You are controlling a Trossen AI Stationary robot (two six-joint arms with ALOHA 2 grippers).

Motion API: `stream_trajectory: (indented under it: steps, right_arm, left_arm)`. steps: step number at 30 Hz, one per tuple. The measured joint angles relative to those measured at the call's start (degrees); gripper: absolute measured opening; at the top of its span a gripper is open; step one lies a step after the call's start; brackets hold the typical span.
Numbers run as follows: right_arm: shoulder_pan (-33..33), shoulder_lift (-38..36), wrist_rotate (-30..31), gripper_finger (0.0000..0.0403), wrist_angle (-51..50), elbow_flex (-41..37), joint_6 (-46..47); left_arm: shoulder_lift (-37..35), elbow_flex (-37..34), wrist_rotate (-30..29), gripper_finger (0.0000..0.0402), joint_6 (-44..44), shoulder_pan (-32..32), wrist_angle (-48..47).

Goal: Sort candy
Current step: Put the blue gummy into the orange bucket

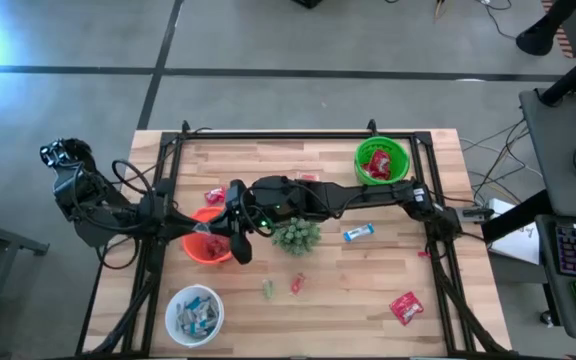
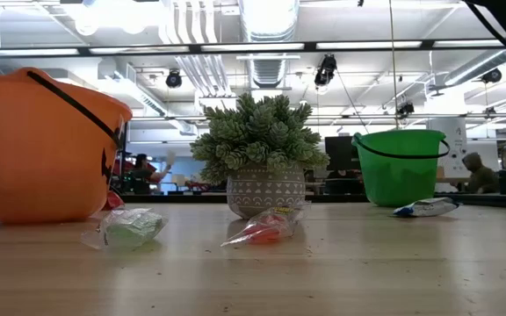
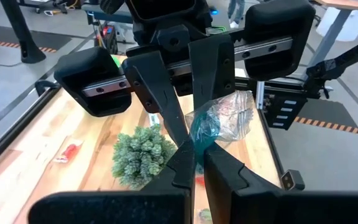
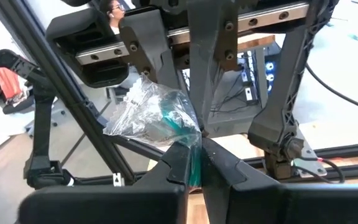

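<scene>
A candy in a clear crinkled wrapper with a teal centre [image 3: 205, 127] [image 4: 166, 118] hangs in the air between my two grippers, above the orange bowl [image 1: 204, 250]. My left gripper [image 3: 196, 163] [image 1: 193, 227] comes from the table's left and is shut on it. My right gripper [image 4: 197, 160] [image 1: 236, 226] reaches across from the right and is also shut on it. The two grippers face each other tip to tip. Neither shows in the low view. My left gripper pinches the candy's wrapper at its lower edge [image 3: 197, 148] between its two fingertips, which meet the right gripper's tips head on. The candy is lifted clear of the table. My right gripper pinches the same wrapper beside the teal centre [image 4: 194, 149] between its two fingertips, coming level from the table's right. The loose clear wrapper [image 4: 135, 115] fans out to one side of the fingers.
A spiky potted plant [image 1: 296, 235] stands just right of the grippers. The green bowl [image 1: 383, 162] holds red packets, and the white bowl [image 1: 194, 312] holds blue-and-white bars. Loose sweets lie on the table: a blue-and-white bar [image 1: 358, 233], a red packet [image 1: 405, 307], a green piece [image 1: 267, 289] and a pink piece [image 1: 296, 284].
</scene>
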Motion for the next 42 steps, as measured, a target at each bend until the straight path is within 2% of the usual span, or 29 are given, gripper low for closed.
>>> stream_trajectory:
  steps: [11, 16, 20, 27, 32, 37, 42]
  right_arm:
    - [-2.0, 0.0, -0.3, 0.0138, -0.3, 0.0, 2.1]
    - [-1.9, -0.1, -0.4, 0.0169, -1.1, 0.1, 4.3]
    - [-1.9, -0.3, -0.4, 0.0175, -4.0, 0.8, 5.2]
    - [-1.8, -0.3, -0.1, 0.0171, -19.5, 2.4, 5.2]
    - [-1.8, -0.3, 0.4, 0.0173, -27.9, 2.4, 5.5]
    - [-1.9, -0.3, 0.5, 0.0173, -27.8, 2.4, 5.7]
    - [-2.2, -0.4, 0.5, 0.0173, -27.9, 2.4, 5.8]
  left_arm:
    - [-2.6, 0.0, 0.2, 0.0, -1.1, 2.3, -7.0]
    - [-4.8, 0.0, 0.2, 0.0, -7.6, 3.1, -15.6]
    - [-6.1, 0.0, 1.6, 0.0, -12.5, 3.1, -20.4]
    - [-6.3, -0.2, 8.1, 0.0, -16.1, 3.1, -25.1]
    - [-6.3, -5.3, 11.3, 0.0, -17.9, 3.1, -26.5]
    - [-6.4, -12.3, 11.6, 0.0, -18.3, 3.1, -25.8]
    - [-7.2, -16.2, 11.9, 0.0, -18.6, 3.1, -23.1]
